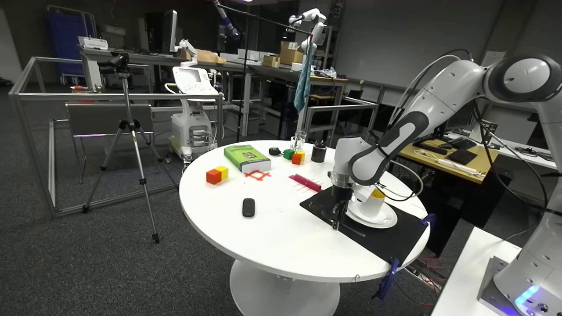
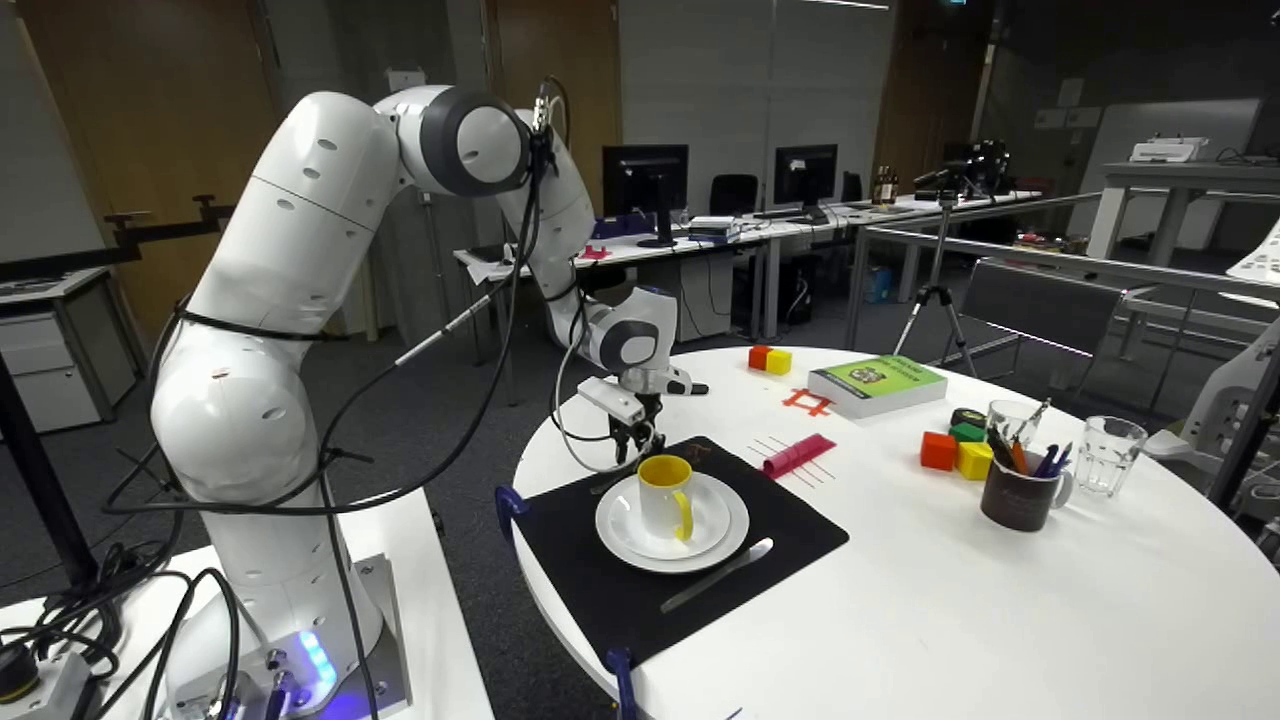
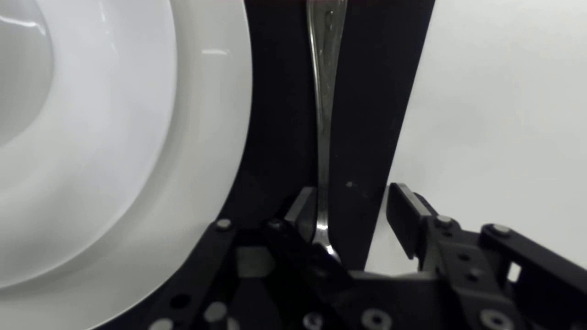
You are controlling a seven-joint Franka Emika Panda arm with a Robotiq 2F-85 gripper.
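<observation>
metal utensil (image 3: 323, 137), head mostly hidden, lies on the black mat (image 3: 284, 91) beside the white plate (image 3: 213, 114). gripper (image 3: 352, 213) straddles its neck, jaws half parted, grip empty; neck sits off-centre, so centring before closing should limit dragging.

The utensil (image 3: 324, 123) is silver, the mat (image 3: 284, 137) black.

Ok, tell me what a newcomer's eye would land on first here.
Probably the white arm, arched over the round table. Then the yellow-lined mug on stacked white plates, set on a black mat. In the wrist view, the open pincer straddles a slim metal utensil on that mat.
</observation>
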